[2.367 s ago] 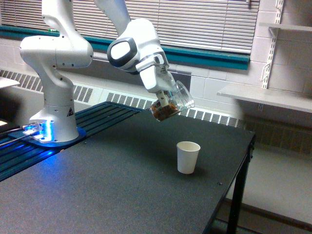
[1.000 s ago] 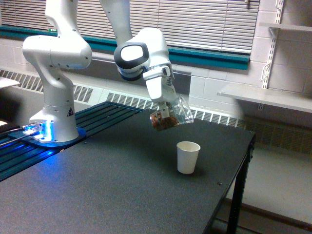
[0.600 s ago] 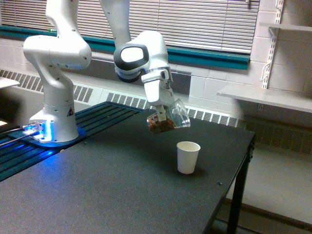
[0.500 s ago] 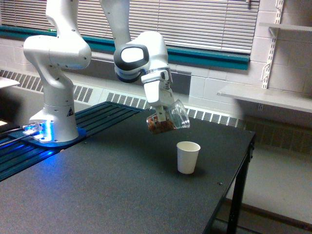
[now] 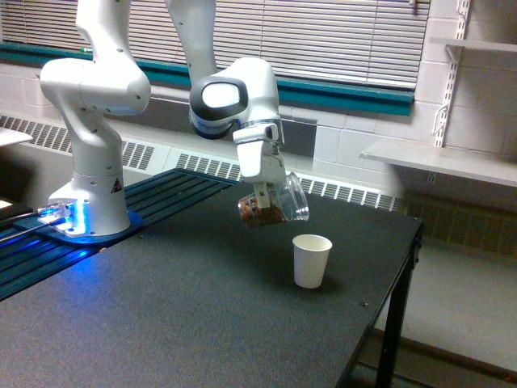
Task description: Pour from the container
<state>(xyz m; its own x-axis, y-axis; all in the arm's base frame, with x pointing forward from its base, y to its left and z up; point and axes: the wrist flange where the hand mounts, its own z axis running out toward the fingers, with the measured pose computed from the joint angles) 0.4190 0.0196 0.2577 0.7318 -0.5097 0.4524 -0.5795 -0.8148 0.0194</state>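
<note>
Lab: robot arm (image 5: 105,89) bolted on black bench (image 5: 202,323), cinder-block wall (image 5: 355,145), blinds (image 5: 323,40).

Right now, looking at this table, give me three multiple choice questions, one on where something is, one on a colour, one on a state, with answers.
1. Where is the white paper cup?
A. On the black table, upright
B. In the gripper
C. On the wall shelf

2. What colour are the contents of the clear container?
A. Green
B. Brown
C. Blue

3. How is the container held?
A. Upright
B. Upside down on the table
C. Tilted, mouth toward the exterior view's right

Answers: 1 A, it stands free on the tabletop. 2 B, brown bits show through the plastic. 3 C, the gripper holds it slanted in the air, above and to the exterior view's left of the paper cup.
</note>
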